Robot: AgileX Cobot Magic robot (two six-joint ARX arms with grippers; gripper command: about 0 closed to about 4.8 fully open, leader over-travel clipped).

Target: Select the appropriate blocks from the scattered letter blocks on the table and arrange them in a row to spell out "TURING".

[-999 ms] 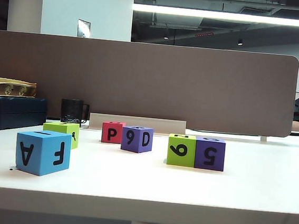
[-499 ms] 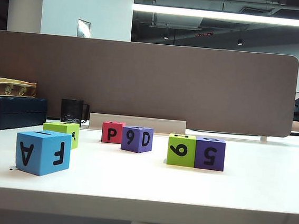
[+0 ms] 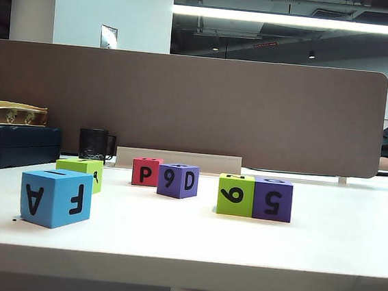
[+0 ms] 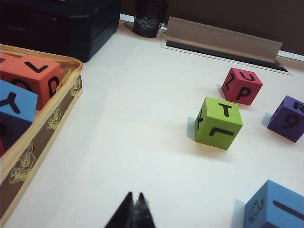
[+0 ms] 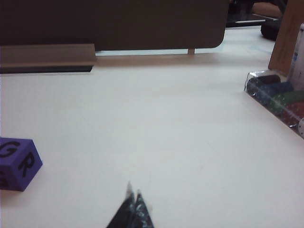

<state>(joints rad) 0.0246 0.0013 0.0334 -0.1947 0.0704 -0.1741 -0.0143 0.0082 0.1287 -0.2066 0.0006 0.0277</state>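
No shift; left gripper (image 4: 135,203), right gripper (image 5: 133,198) closed, empty over table (image 4: 137,109); letter blocks (image 4: 39,77) in yellow-edged case (image 4: 50,130).

Six letter blocks (image 3: 179,180) stand scattered on the table (image 3: 321,254).

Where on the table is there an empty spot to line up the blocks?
The table is bare along its front edge, right of the blue block, and to the right of the purple block. It is crowded between the lime green block and that purple one. Left gripper and right gripper hang shut, holding nothing.
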